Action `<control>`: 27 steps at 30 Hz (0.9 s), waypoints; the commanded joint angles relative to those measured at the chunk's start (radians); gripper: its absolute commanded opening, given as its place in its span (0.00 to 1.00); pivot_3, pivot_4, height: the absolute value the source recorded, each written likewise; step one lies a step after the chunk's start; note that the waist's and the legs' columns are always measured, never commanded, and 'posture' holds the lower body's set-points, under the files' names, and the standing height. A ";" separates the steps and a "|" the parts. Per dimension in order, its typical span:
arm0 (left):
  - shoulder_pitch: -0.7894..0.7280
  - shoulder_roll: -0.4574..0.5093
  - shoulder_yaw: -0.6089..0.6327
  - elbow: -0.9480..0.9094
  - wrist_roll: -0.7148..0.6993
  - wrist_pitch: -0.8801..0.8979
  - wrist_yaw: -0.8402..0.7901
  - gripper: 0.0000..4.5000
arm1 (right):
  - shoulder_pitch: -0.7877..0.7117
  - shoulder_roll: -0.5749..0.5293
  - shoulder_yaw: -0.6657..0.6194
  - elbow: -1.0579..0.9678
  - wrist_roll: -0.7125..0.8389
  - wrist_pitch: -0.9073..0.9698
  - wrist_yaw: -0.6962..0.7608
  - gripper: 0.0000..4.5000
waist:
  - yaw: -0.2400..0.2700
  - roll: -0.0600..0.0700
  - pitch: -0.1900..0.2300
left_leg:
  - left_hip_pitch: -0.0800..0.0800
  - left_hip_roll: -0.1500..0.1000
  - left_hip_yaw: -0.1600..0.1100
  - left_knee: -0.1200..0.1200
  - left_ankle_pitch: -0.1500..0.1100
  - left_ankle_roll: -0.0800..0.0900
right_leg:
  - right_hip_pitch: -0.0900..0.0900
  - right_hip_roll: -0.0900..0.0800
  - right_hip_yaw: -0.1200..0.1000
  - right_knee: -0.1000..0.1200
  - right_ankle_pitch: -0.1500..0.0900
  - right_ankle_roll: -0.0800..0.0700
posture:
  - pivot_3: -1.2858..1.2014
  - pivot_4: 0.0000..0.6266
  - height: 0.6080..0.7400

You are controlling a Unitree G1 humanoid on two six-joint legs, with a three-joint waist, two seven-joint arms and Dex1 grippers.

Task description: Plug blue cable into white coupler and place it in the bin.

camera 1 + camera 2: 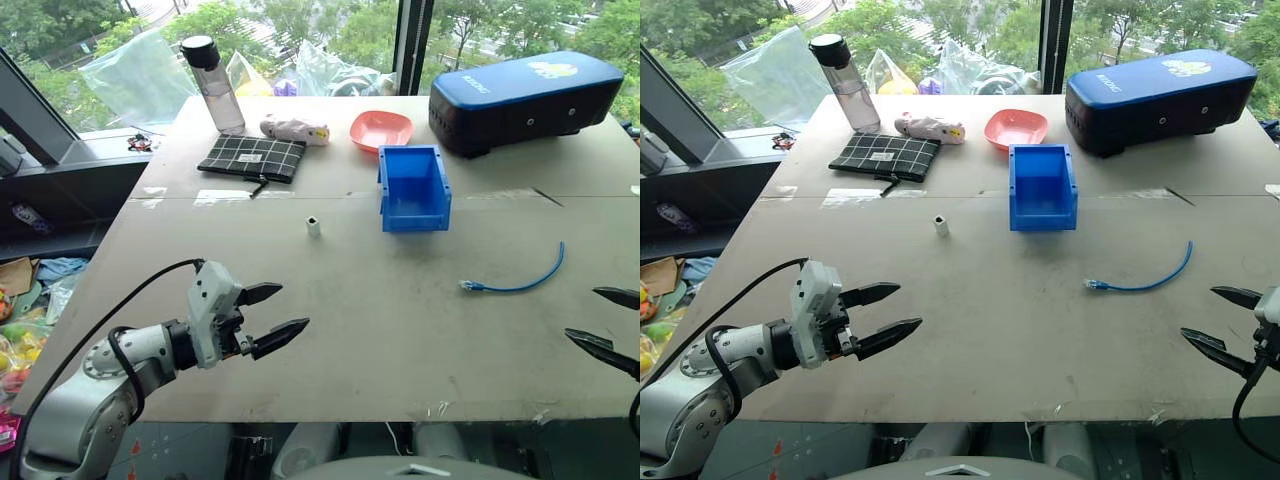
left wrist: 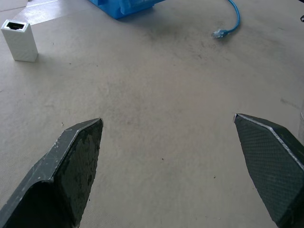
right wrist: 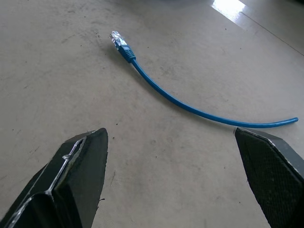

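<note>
You're working over a pale grey tabletop [image 1: 380, 330], scuffed and dusty, made of two boards meeting at a seam, set against tall windows with trees outside.

You have one cable [image 1: 520, 282], one coupler [image 1: 313, 226] and one bin [image 1: 412, 187]. Also on the table: one bottle [image 1: 213, 84], one checked pouch [image 1: 252, 157], one toy [image 1: 294, 129], one pink dish [image 1: 381, 129] and one dark blue case [image 1: 524, 100].

Your left gripper [image 1: 277, 315] is spread wide and empty; the coupler stands ahead of it, well apart. Your right gripper [image 1: 1223, 319] is also wide open, holding nothing; the cable lies flat just ahead of it. The bin sits beyond both grippers, between them.
</note>
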 commanded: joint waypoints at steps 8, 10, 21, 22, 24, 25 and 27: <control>-0.086 -0.003 -0.052 -0.067 -0.049 -0.025 -0.009 1.00 | -0.245 -0.110 0.166 -0.240 0.126 0.392 -0.131 0.96 | -0.002 0.000 0.001 | 0.000 0.002 0.003 0.001 0.000 0.000 | 0.000 0.001 0.001 -0.001 0.000 0.000 | 0.52 0.24 1.00; -0.095 0.006 -0.075 -0.087 -0.045 -0.029 -0.016 1.00 | -0.338 -0.144 0.275 -0.192 0.072 0.399 -0.116 0.96 | 0.000 0.000 0.001 | -0.001 0.002 0.004 0.001 0.001 -0.002 | 0.000 0.001 0.000 -0.003 0.000 0.000 | 0.52 0.24 1.00; -0.068 0.040 -0.123 -0.157 -0.014 -0.073 -0.028 1.00 | -0.647 -0.146 0.729 0.069 -0.150 0.379 0.043 0.96 | 0.000 0.000 0.002 | -0.002 0.005 0.007 0.000 0.001 -0.001 | 0.002 0.001 -0.002 -0.008 0.001 0.000 | 0.52 0.24 1.00; -0.058 0.037 -0.123 -0.161 -0.011 -0.079 -0.026 1.00 | -0.667 -0.124 0.755 0.115 -0.181 0.349 0.034 0.96 | -0.002 -0.001 0.001 | -0.003 0.005 0.007 0.001 0.000 -0.001 | 0.002 0.001 -0.002 -0.008 0.001 0.000 | 0.52 0.24 1.00; -0.035 0.034 -0.119 -0.172 -0.006 -0.088 -0.019 1.00 | -0.702 -0.085 0.784 0.181 -0.211 0.329 0.021 0.80 | -0.004 0.000 0.001 | -0.002 0.005 0.008 0.001 0.000 -0.001 | 0.003 0.001 -0.001 -0.008 0.001 0.000 | 0.52 0.24 1.00; -0.023 0.035 -0.117 -0.179 -0.004 -0.091 -0.016 1.00 | -0.713 -0.073 0.790 0.199 -0.215 0.325 0.027 0.69 | -0.007 -0.002 0.001 | 0.000 0.005 0.008 0.001 0.000 -0.001 | 0.004 0.001 -0.001 -0.009 0.001 0.000 | 0.52 0.24 1.00; -0.005 0.040 -0.114 -0.194 -0.003 -0.095 -0.006 1.00 | -0.725 -0.057 0.796 0.220 -0.228 0.309 0.037 0.44 | -0.009 -0.002 0.001 | 0.001 0.007 0.007 0.001 0.000 -0.001 | 0.006 0.003 -0.001 -0.010 0.001 0.000 | 0.52 0.24 1.00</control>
